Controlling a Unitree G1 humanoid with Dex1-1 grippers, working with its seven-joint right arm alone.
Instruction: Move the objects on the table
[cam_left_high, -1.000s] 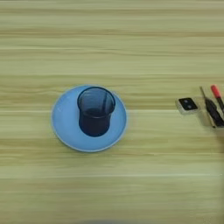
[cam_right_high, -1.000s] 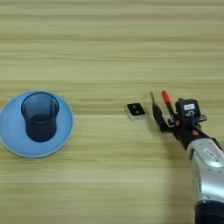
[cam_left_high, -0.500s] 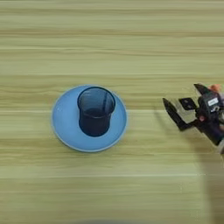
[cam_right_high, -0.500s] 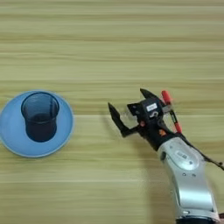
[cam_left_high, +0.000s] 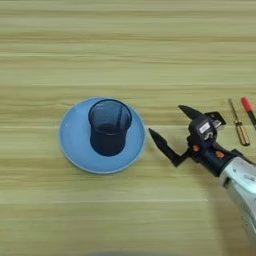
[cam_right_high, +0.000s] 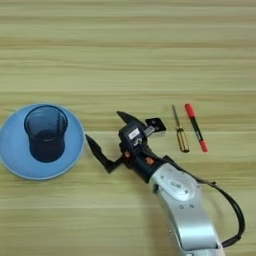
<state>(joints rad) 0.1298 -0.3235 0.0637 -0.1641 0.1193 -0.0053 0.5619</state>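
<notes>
A round light-blue plate (cam_left_high: 75, 145) lies left of centre on the table (cam_left_high: 125, 50), and a dark see-through cup (cam_left_high: 109, 125) stands upright on it. My right gripper (cam_left_high: 167, 125) is open just right of the plate's rim, its two black fingers spread wide and pointing left. Nothing is between them. A small black square block (cam_right_high: 156, 124) lies right behind the gripper's body, partly covered by it. Further right lie a thin screwdriver with a yellow handle (cam_right_high: 179, 134) and a black tool with a red tip (cam_right_high: 195, 126).
The silver forearm (cam_right_high: 182, 205) comes in from the bottom right, with a black cable (cam_right_high: 235, 215) looping at its side. Bare wood lies beyond the plate and along the front left.
The arm has reached further left, from over the tools and the block to just beside the plate. Its fingers stay spread. The plate, cup, block and tools have not moved.
</notes>
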